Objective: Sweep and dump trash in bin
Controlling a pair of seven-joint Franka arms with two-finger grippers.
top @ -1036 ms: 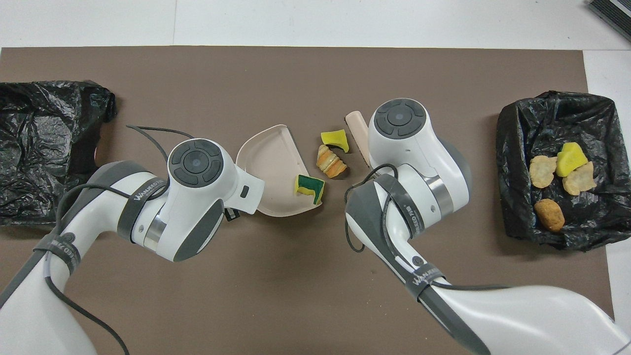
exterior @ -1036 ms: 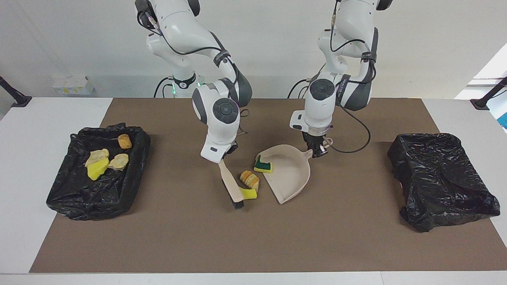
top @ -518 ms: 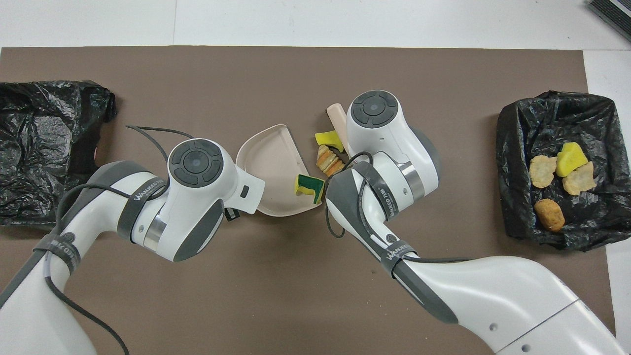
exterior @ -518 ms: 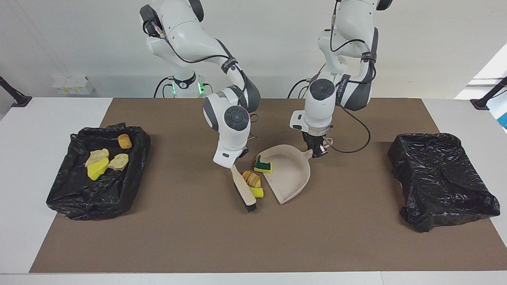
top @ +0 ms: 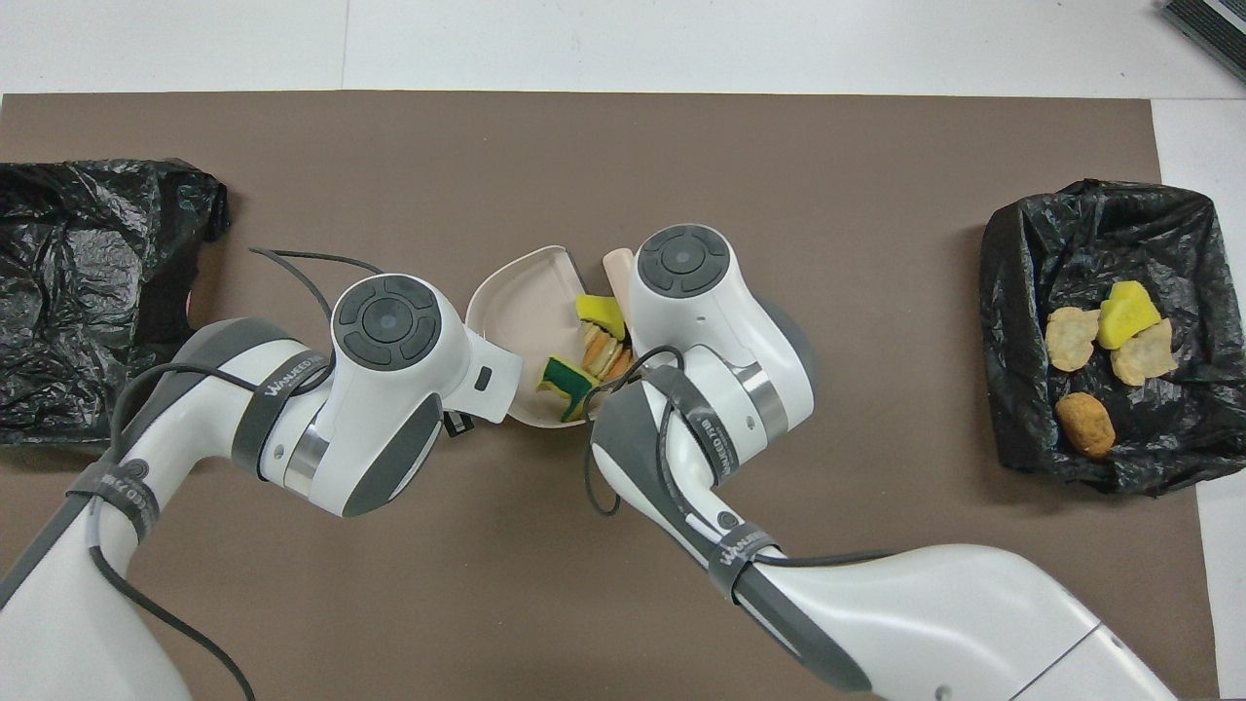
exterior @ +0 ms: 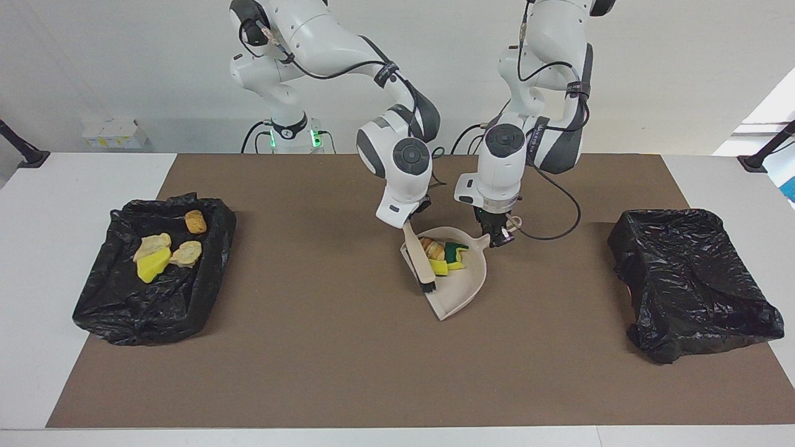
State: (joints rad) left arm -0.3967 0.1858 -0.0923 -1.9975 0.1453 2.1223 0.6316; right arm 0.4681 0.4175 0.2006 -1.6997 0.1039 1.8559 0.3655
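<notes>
Bin at nine o'clock holding four scraps, right gripper clamped on the brush, three pieces of trash in the dustpan at centre, left gripper gripping its handle, second bin at three o'clock

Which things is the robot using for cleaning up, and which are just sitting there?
In use:
- dustpan, held by the left gripper
- brush, held by the right gripper
- three scraps in the dustpan
- bin already holding four scraps

Just sitting there:
- second black bin
- white boxes
</notes>
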